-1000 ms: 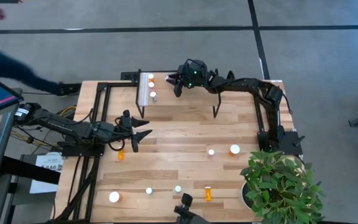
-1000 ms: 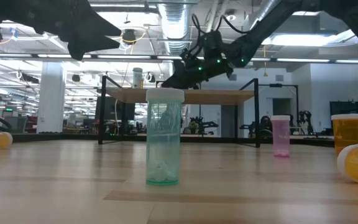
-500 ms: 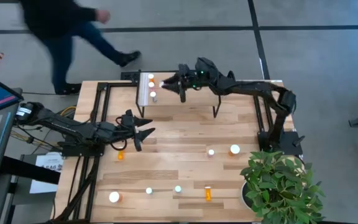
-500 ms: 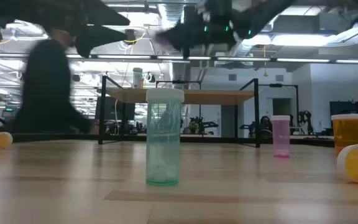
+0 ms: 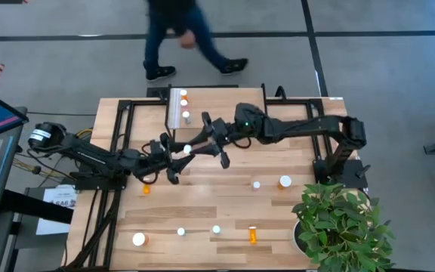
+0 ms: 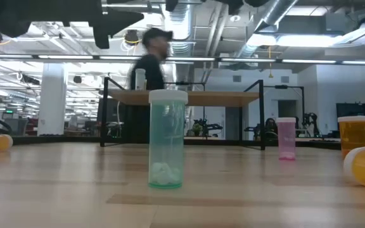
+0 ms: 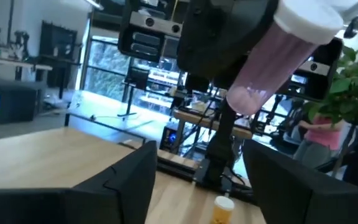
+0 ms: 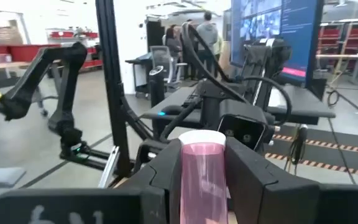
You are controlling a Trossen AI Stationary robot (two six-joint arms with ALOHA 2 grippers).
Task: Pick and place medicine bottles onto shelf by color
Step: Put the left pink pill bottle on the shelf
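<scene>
We see the tabletop evenly and brightly lit from above, with only soft, short shadows under the arms. Beyond the table's far edge, a walking person is smeared by motion blur. In the low view, ceiling lights above the table glare white, and the green bottle standing nearest on it is sharp. In the left wrist view the pink bottle looks soft and its cap overexposed.
</scene>
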